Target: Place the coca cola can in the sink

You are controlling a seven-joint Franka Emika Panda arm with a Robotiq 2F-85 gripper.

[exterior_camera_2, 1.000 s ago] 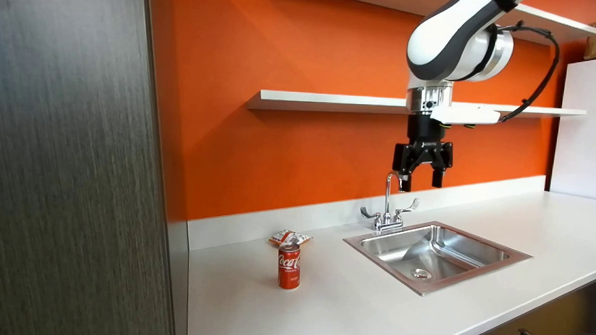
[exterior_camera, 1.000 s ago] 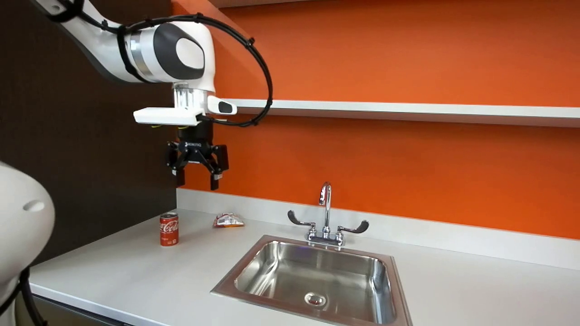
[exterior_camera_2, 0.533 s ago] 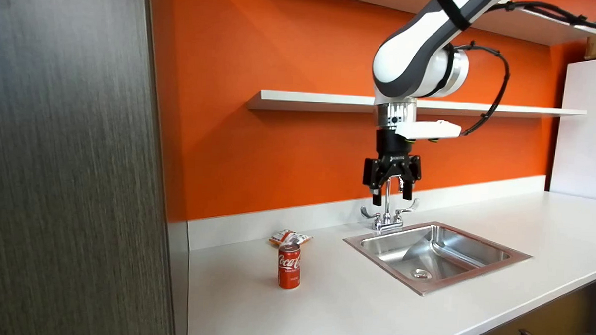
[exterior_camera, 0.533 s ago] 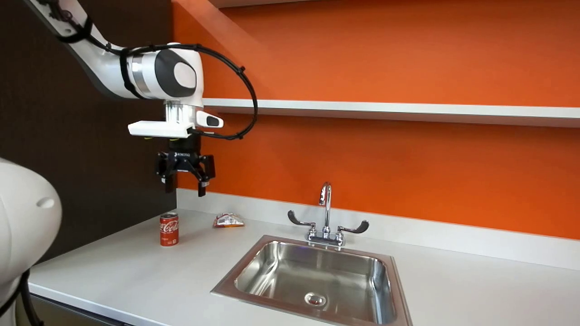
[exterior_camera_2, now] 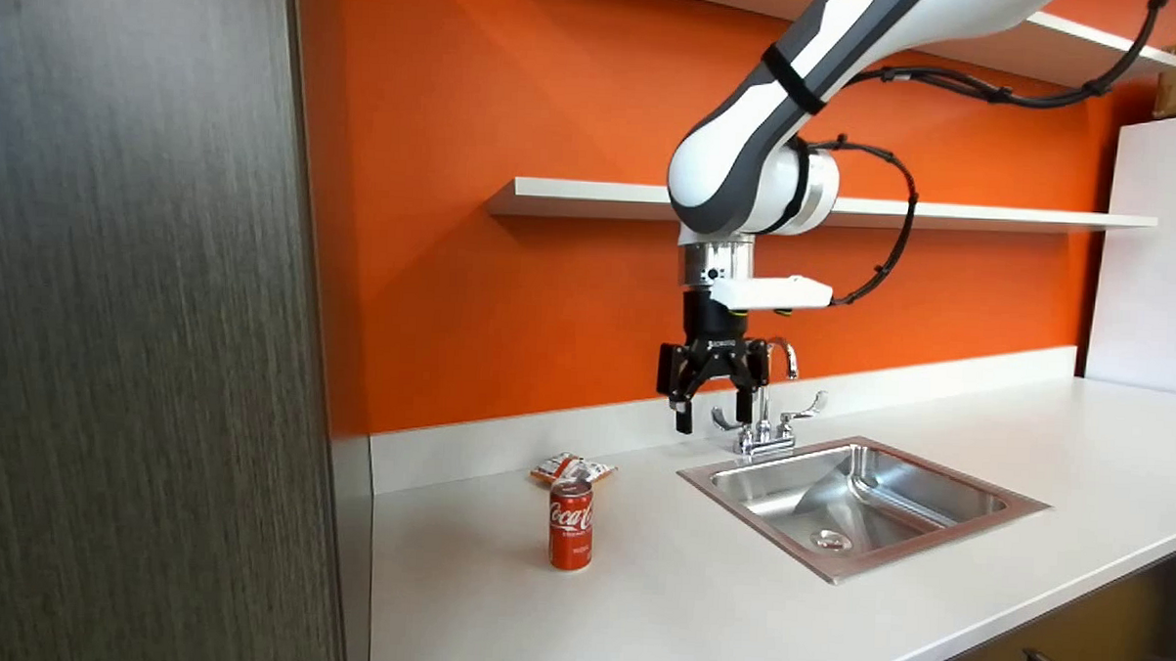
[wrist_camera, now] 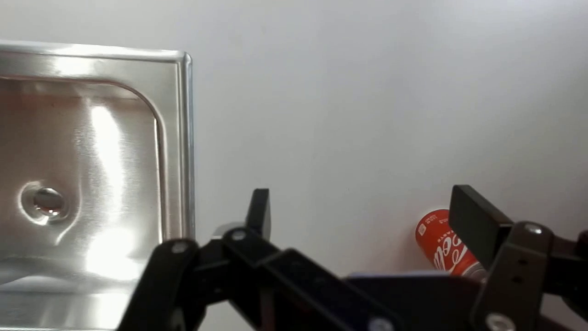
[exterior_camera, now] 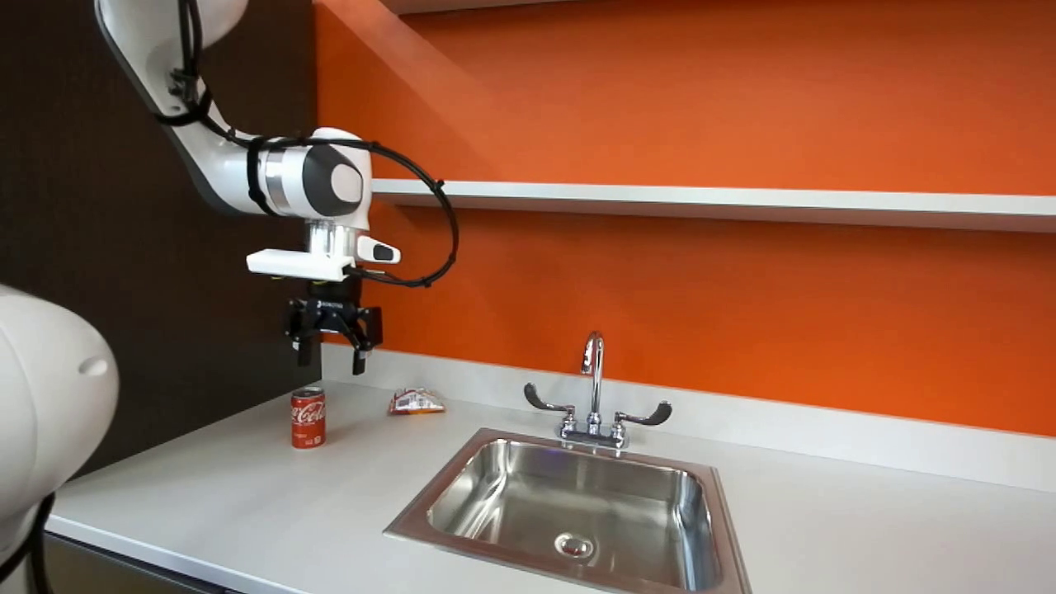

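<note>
The red coca cola can (exterior_camera: 308, 419) stands upright on the white counter, left of the sink in both exterior views (exterior_camera_2: 570, 526). In the wrist view the can (wrist_camera: 436, 239) lies at lower right, partly hidden behind the right finger. My gripper (exterior_camera: 332, 365) is open and empty, pointing down above the counter. In an exterior view the gripper (exterior_camera_2: 713, 417) hangs higher than the can, between it and the sink. In the wrist view its fingers (wrist_camera: 363, 207) are wide apart. The steel sink (exterior_camera: 446, 478) shows in an exterior view (exterior_camera_2: 767, 524) and at the wrist view's left (wrist_camera: 172, 138).
A small snack bag (exterior_camera: 416, 402) lies near the back wall, close behind the can in an exterior view (exterior_camera_2: 569, 467). The chrome faucet (exterior_camera: 594, 388) with two handles rises behind the sink. A white shelf (exterior_camera: 701, 198) crosses the orange wall. A dark panel (exterior_camera_2: 139, 305) borders the counter.
My gripper has moved down and to the left in both exterior views, away from the sink side and closer to the can. It stays open. The can has not moved.
</note>
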